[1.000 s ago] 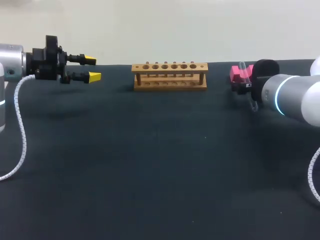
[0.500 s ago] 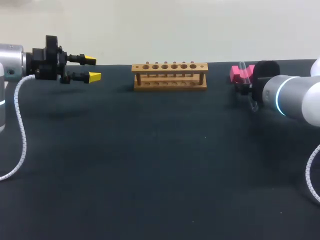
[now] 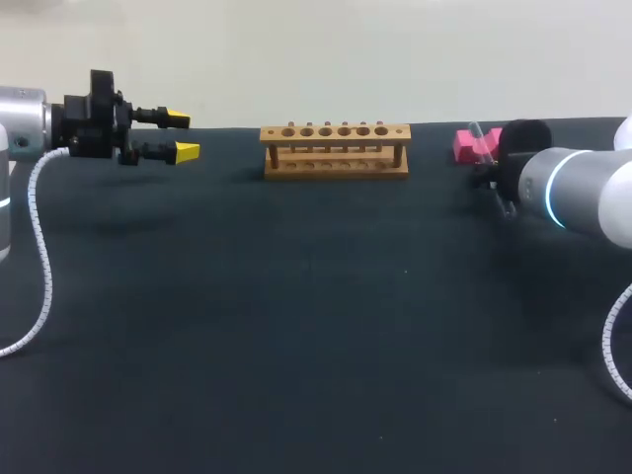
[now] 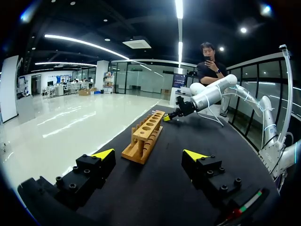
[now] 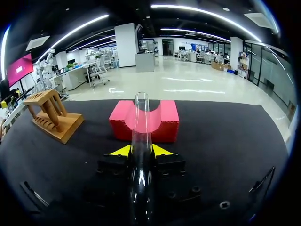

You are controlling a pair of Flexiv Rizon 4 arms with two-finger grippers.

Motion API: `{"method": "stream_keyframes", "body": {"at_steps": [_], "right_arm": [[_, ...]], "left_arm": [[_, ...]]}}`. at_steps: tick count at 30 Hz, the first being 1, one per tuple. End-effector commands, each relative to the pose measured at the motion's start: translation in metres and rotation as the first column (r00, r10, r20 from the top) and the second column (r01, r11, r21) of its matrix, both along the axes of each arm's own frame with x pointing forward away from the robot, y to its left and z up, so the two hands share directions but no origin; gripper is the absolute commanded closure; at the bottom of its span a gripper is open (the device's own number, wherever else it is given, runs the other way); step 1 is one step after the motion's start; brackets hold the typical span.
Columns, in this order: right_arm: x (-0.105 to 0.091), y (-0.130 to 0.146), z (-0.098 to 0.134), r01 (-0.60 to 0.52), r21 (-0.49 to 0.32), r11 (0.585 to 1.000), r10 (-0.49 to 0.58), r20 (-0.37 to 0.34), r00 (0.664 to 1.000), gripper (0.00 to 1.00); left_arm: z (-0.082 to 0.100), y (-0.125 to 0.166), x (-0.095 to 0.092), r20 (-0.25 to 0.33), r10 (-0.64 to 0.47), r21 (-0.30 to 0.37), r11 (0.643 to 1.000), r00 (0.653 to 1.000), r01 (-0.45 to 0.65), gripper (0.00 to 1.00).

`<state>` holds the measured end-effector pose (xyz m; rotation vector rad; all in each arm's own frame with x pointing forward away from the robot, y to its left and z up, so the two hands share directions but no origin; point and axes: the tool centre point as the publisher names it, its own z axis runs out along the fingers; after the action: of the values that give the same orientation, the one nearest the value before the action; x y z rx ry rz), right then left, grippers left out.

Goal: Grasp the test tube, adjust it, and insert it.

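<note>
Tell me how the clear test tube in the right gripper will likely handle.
The test tube looks clear and smooth, so probably light, slippery and fragile if squeezed hard. It sticks out past the right gripper, so it may pivot in the grip. Being round, it would likely roll if dropped.

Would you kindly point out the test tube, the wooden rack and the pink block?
test tube (image 5: 140, 136): right wrist view, mid glass wall.
wooden rack (image 3: 335, 131): head view, top board.
pink block (image 5: 165, 125): right wrist view, front face.
</note>
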<state>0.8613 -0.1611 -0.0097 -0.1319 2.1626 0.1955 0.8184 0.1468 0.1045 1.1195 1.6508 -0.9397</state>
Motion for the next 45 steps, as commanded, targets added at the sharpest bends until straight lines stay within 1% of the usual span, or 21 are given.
{"method": "stream_keyframes", "body": {"at_steps": [1, 7, 13, 24, 31, 32, 36, 37, 38, 40, 41, 42, 44, 45], "right_arm": [[-0.001, -0.001, -0.004, -0.130, 0.185, 0.974, -0.056, 0.754, 0.654, 1.00], [-0.003, 0.000, 0.002, -0.110, 0.187, 0.976, -0.070, 0.754, 0.653, 1.00], [-0.009, -0.004, 0.014, -0.077, 0.180, 0.981, -0.089, 0.759, 0.645, 1.00], [-0.029, -0.008, 0.056, 0.001, 0.135, 0.991, -0.106, 0.777, 0.620, 1.00], [-0.041, -0.001, 0.080, 0.081, 0.092, 0.992, -0.122, 0.763, 0.635, 1.00], [-0.042, 0.000, 0.083, 0.090, 0.091, 0.992, -0.128, 0.763, 0.634, 1.00], [-0.047, 0.009, 0.091, 0.125, 0.100, 0.987, -0.158, 0.743, 0.650, 1.00], [-0.048, 0.012, 0.093, 0.128, 0.105, 0.986, -0.163, 0.743, 0.649, 1.00], [-0.049, 0.015, 0.096, 0.129, 0.110, 0.985, -0.168, 0.735, 0.657, 1.00], [-0.051, 0.019, 0.099, 0.131, 0.113, 0.985, -0.171, 0.730, 0.662, 1.00], [-0.052, 0.022, 0.101, 0.129, 0.115, 0.985, -0.172, 0.715, 0.677, 1.00], [-0.053, 0.024, 0.102, 0.132, 0.116, 0.984, -0.175, 0.716, 0.675, 1.00], [-0.055, 0.028, 0.106, 0.130, 0.124, 0.984, -0.179, 0.700, 0.691, 1.00], [-0.056, 0.031, 0.108, 0.130, 0.126, 0.983, -0.181, 0.701, 0.690, 1.00]], "left_arm": [[-0.001, 0.000, -0.002, 0.005, 0.004, -0.001, 1.000, 1.000, -0.004, 0.00], [-0.001, 0.000, -0.002, 0.005, 0.004, -0.001, 1.000, 1.000, -0.004, 0.00], [-0.001, 0.000, -0.002, 0.005, 0.004, -0.001, 1.000, 1.000, -0.004, 0.00], [-0.001, 0.000, -0.002, 0.005, 0.004, -0.001, 1.000, 1.000, -0.004, 0.00], [-0.001, 0.000, -0.002, 0.005, 0.004, -0.001, 1.000, 1.000, -0.004, 0.00], [-0.001, 0.000, -0.002, 0.005, 0.004, -0.001, 1.000, 1.000, -0.004, 0.00], [-0.001, 0.000, -0.002, 0.005, 0.004, -0.001, 1.000, 1.000, -0.004, 0.00], [-0.001, 0.000, -0.002, 0.005, 0.004, -0.001, 1.000, 1.000, -0.004, 0.00], [-0.001, 0.000, -0.002, 0.005, 0.004, -0.001, 1.000, 1.000, -0.004, 0.00], [-0.001, 0.000, -0.002, 0.005, 0.004, -0.001, 1.000, 1.000, -0.004, 0.00], [-0.001, 0.000, -0.002, 0.005, 0.004, -0.001, 1.000, 1.000, -0.004, 0.00], [-0.001, 0.000, -0.002, 0.005, 0.004, -0.001, 1.000, 1.000, -0.004, 0.00], [-0.001, 0.000, -0.002, 0.005, 0.004, -0.001, 1.000, 1.000, -0.004, 0.00], [-0.001, 0.000, -0.002, 0.005, 0.004, -0.001, 1.000, 1.000, -0.004, 0.00]]}}
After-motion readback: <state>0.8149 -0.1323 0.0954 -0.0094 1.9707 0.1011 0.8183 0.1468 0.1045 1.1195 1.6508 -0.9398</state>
